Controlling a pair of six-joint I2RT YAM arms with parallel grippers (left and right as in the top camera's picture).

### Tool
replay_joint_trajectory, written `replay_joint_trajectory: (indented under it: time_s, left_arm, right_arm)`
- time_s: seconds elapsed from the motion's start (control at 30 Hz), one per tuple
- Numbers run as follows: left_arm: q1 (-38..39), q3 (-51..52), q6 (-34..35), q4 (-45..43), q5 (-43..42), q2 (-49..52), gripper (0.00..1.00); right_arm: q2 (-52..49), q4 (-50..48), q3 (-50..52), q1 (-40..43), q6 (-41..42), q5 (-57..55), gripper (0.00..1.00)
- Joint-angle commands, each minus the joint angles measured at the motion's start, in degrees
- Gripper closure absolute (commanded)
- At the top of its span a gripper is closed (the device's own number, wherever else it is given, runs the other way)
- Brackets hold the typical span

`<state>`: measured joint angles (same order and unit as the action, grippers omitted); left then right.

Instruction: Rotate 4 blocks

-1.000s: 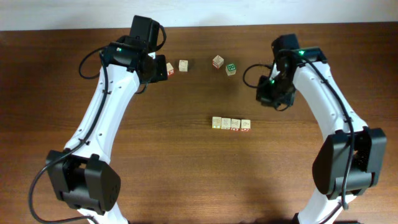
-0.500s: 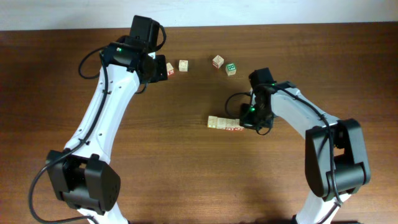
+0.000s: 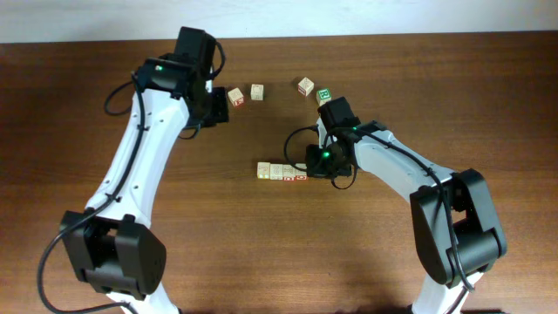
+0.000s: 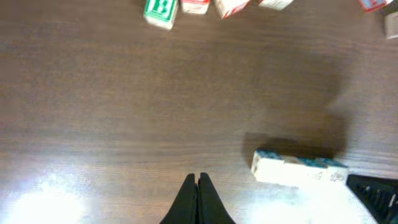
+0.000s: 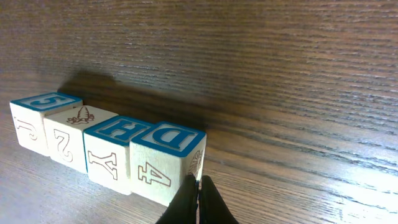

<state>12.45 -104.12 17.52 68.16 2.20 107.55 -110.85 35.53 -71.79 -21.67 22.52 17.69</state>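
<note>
My right hand [image 5: 198, 198] is pinched fully shut and holds nothing; its tips meet the lower corner of the end cube in the row of four blocks [image 5: 112, 146] — the one with a blue-framed D on top and a 4 on its side; the cubes sit face to face. From overhead the row lies near the middle of the desk [image 3: 261, 253], slightly skewed, with the right hand at its right end. My left hand [image 4: 198, 186] is also shut and empty, over bare wood toward the far edge; a green B block [image 4: 160, 11] and other loose cubes lie along that far edge — well apart from the row.
</note>
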Motion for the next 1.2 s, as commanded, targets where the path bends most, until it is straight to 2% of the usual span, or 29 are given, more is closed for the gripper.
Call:
replay_joint_trajectory:
  time_s: [0.0, 0.07, 0.1, 0.2, 0.23, 0.27, 0.4, 0.53, 0.57, 0.67, 1.17]
  left_arm:
    - [-2.08, -0.04, -11.02, 0.50, -9.64, 0.35, 1.00]
    - [-2.91, 0.26, -18.29, 1.03, -15.98, 0.48, 1.00]
    - [-2.99, 2.08, -18.40, -0.35, -16.44, 0.81, 1.00]
    - [-2.56, 10.93, -17.94, -8.44, -17.03, 2.08, 1.00]
    - [-2.32, 13.57, -15.93, -10.62, -17.05, 2.23, 1.00]
    - [-2.23, 16.92, -10.84, -12.68, -18.25, 2.27, 1.00]
    - [-1.95, 25.24, -10.88, -20.87, -29.68, 2.29, 1.00]
    - [-0.39, 28.63, -10.19, -25.53, -29.42, 2.38, 1.00]
    - [0.17, 29.31, -6.32, -27.08, -25.73, 2.54, 1.00]
    - [0.28, 29.33, -3.98, -29.68, -25.38, 5.16, 1.00]
    - [2.80, 29.35, -3.15, -27.78, -26.01, 7.10, 1.00]
  right_arm:
    - [0.02, 3.50, -4.61, 2.71, 0.42, 4.15, 0.95]
    - [0.02, 9.29, -9.53, 6.40, 0.15, 5.97, 0.95]
    - [0.02, 11.67, -10.67, 8.44, -1.22, 6.47, 0.94]
    - [-0.15, 12.90, -8.72, 9.64, -4.13, 7.19, 0.95]
    - [-0.17, 12.35, -7.58, 9.29, -4.15, 7.17, 0.96]
    - [-0.17, 10.38, -5.77, 8.96, -4.33, 7.17, 0.96]
    - [-0.17, 4.02, -1.05, 8.94, -4.31, 7.21, 0.96]
    - [-0.20, 2.51, 0.61, 8.94, -4.33, 7.19, 0.96]
    - [-0.20, 1.90, 0.98, 8.94, -4.33, 7.19, 0.96]
    - [-0.22, -0.33, 2.51, 8.94, -4.31, 7.19, 0.96]
    - [-0.22, -0.85, 3.06, 7.61, -3.61, 8.70, 0.95]
